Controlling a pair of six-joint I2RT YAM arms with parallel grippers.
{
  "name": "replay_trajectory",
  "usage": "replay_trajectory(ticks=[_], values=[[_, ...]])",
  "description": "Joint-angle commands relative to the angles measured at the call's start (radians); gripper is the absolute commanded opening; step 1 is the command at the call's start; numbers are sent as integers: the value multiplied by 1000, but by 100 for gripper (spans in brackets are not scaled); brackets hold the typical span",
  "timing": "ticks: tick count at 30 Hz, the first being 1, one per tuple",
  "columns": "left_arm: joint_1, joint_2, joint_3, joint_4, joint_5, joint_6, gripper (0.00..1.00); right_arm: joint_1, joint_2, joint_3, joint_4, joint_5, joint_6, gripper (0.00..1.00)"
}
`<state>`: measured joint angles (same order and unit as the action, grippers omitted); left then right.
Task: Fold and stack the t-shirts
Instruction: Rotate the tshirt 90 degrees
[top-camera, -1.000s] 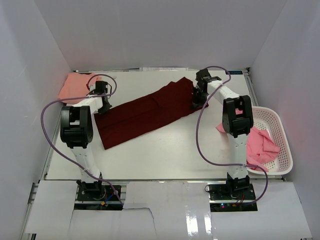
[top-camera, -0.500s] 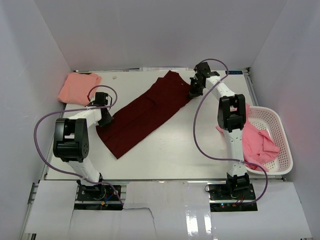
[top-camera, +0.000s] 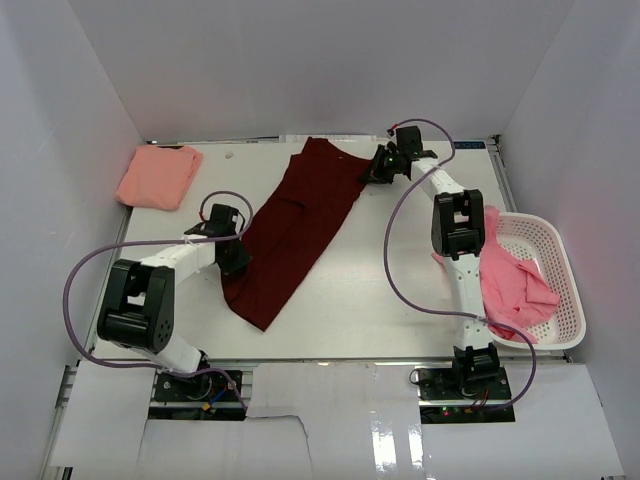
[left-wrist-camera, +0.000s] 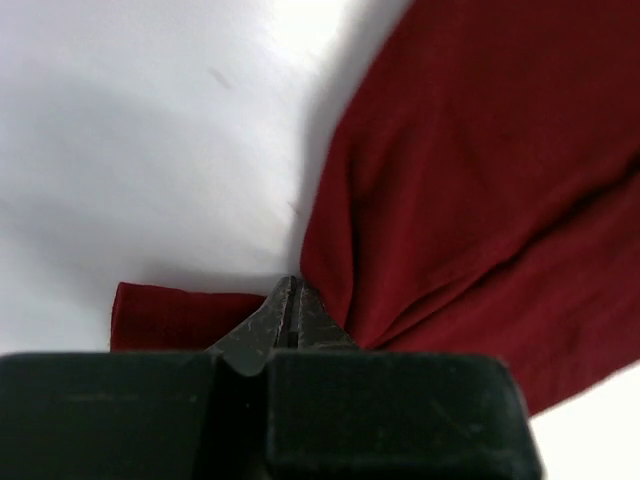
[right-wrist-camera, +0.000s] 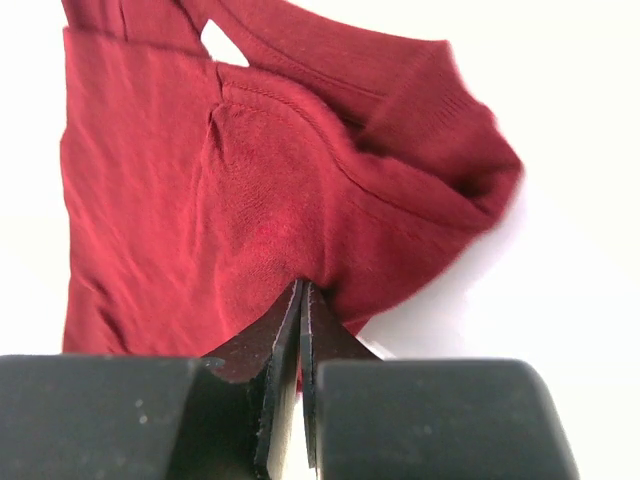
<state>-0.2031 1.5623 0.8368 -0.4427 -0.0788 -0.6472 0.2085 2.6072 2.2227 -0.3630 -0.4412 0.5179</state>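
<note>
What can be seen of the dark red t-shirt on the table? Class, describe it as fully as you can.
The dark red t-shirt looks like soft, matte knit cotton. It lies as a long, narrow strip slanting across the white table, from the far edge towards the near left. A seam and a sleeve hem show at its far end. The left pincer is shut on its near-left edge, and the right pincer is shut on its far end. The cloth puckers at both grips.

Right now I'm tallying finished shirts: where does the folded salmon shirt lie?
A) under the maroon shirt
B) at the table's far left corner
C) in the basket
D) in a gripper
B: the salmon shirt lies folded at the far left corner of the table, apart from the maroon shirt and the basket.
</note>
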Motion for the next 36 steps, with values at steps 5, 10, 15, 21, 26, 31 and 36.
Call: replay_trajectory(ticks=[5, 10, 15, 21, 26, 31, 36], values=[[-179, -67, -156, -94, 188, -149, 0, 15, 105, 38, 171, -136, 166, 9], [-290, -136, -243, -96, 247, -229, 0, 22, 116, 47, 260, -151, 237, 10], [-369, -192, -274, -110, 297, -302, 0, 22, 169, 107, 350, -185, 336, 11], [-453, -203, -265, -108, 364, -347, 0, 29, 191, 120, 444, -194, 410, 11], [-483, -251, -233, -196, 309, -384, 0, 23, 179, 126, 478, -197, 427, 11], [-481, -349, -157, -390, 188, -390, 0, 0, 146, 124, 512, -214, 442, 10], [-463, -476, -81, -504, 131, -405, 0, -14, 48, 91, 538, -269, 427, 9]])
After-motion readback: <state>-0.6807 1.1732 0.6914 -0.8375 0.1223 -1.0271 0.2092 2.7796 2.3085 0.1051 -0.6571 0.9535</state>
